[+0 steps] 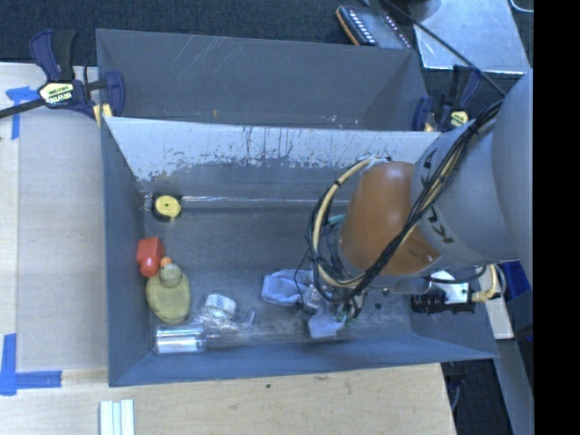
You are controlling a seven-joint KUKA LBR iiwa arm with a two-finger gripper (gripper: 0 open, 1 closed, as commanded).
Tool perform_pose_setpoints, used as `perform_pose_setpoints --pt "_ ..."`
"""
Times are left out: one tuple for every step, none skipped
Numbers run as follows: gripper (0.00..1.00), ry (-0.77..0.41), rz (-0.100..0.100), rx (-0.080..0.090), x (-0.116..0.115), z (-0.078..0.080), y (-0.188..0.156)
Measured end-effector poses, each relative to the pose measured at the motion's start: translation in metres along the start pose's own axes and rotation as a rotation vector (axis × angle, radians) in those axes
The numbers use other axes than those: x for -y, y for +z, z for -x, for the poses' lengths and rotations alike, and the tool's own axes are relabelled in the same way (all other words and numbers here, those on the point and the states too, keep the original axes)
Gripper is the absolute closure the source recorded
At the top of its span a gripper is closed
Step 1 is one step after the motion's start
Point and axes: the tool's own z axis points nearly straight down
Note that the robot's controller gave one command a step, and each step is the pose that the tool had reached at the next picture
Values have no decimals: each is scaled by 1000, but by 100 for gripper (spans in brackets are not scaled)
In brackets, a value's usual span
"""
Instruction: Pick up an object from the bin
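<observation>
Your arm [498,170] is a fat, rounded, pale-grey link with dark lettering. A glossy orange-brown dome cover [385,220] caps its wrist. Yellow and black cables [319,229] loop around it, above the small dark end effector [331,311].

The bin [122,243] is grey-blue. Its back wall is paler near the top, with thin dark streaks running down it like drips. At the left of the floor is a small dark thing [166,207] with a round yellow middle. Below it is a red block [149,256], then a yellow-green bottle [169,297]. At the lower left lie a see-through tube [178,340] and a see-through crinkly wrapper [218,308]. In the middle is a pale blue crumpled cloth [281,288]. The arm [507,188] is silver-grey, with a shiny orange-brown cover [385,220] and black and yellow cables [316,234].
</observation>
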Motion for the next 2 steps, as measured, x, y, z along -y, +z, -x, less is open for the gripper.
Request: perform_pose_setpoints --pt "100 0 1 4 0 1 -5" --pt "100 -1 1 3 0 1 -11"
